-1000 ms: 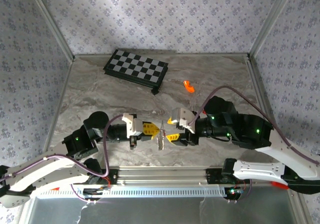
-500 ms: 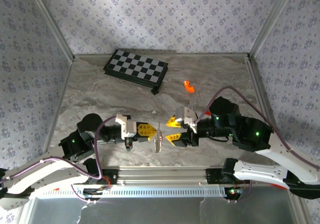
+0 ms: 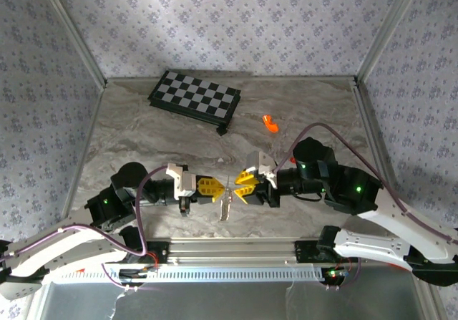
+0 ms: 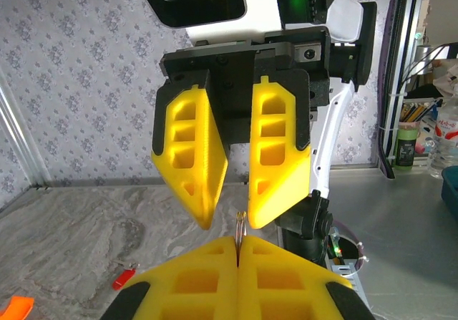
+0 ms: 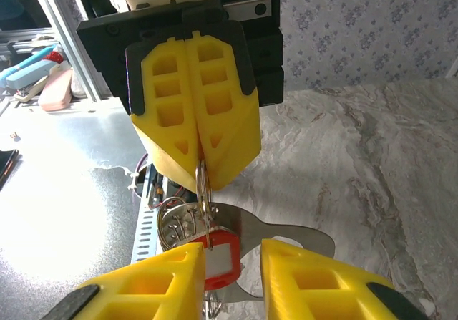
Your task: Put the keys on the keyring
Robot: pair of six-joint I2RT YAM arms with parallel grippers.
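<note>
My left gripper (image 3: 218, 190) (image 4: 238, 240) is shut on the keyring (image 4: 241, 224), a thin silver loop held edge-up above the table's near middle. From the keyring (image 5: 202, 180) hang wire loops, a flat silver plate (image 5: 293, 238) and a red key with a pale centre (image 5: 223, 259). My right gripper (image 3: 237, 186) (image 5: 233, 250) faces the left one and is open. Its yellow fingers stand just short of that hanging key. A second small red key (image 4: 123, 277) lies on the table beyond.
A chequered board (image 3: 195, 98) lies at the back left of the marble table (image 3: 143, 134). A bright orange piece (image 3: 270, 123) lies at the back right. Metal rails run along the near edge, behind the arm bases.
My right gripper has moved left up to the keyring and narrowed its jaws just short of the hanging red key. My left arm drew back slightly left, then stayed still, shut on the ring.
</note>
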